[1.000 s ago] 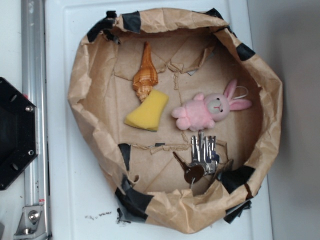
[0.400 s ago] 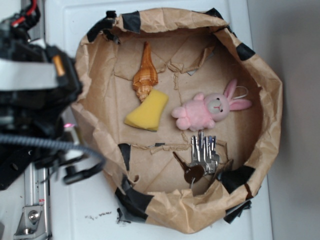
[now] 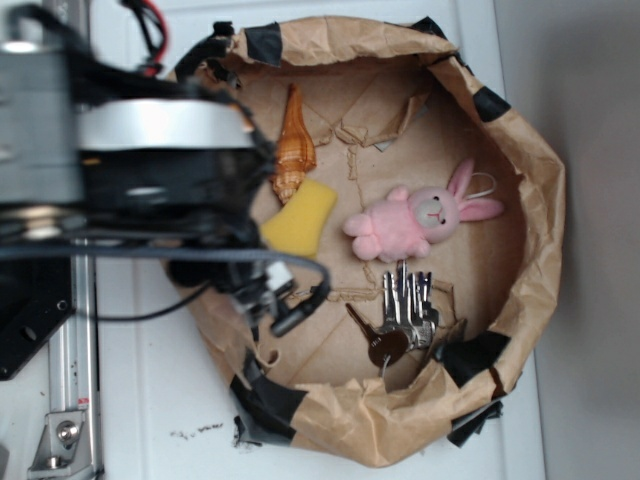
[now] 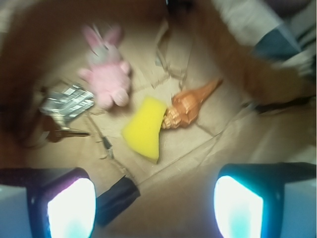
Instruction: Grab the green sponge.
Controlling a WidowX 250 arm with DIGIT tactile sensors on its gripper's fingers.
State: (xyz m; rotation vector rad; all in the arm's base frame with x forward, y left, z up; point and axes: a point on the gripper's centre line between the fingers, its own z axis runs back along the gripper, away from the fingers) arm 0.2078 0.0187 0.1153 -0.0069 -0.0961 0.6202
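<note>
The green sponge is a yellow foam wedge lying on the brown paper floor of the paper nest, left of centre. My arm hides its left end in the exterior view. The wrist view shows the whole sponge, ahead of and above my gripper. The gripper is open, its two glowing pads wide apart, with only paper and black tape between them. It hangs over the nest's left wall, apart from the sponge.
An orange spiral seashell touches the sponge's narrow end. A pink plush bunny lies to the right and a bunch of keys below it. The crumpled paper walls have black tape patches. An aluminium rail runs down the left.
My arm has swung in from the left and now covers the nest's left rim and part of the sponge. The objects have not moved.
</note>
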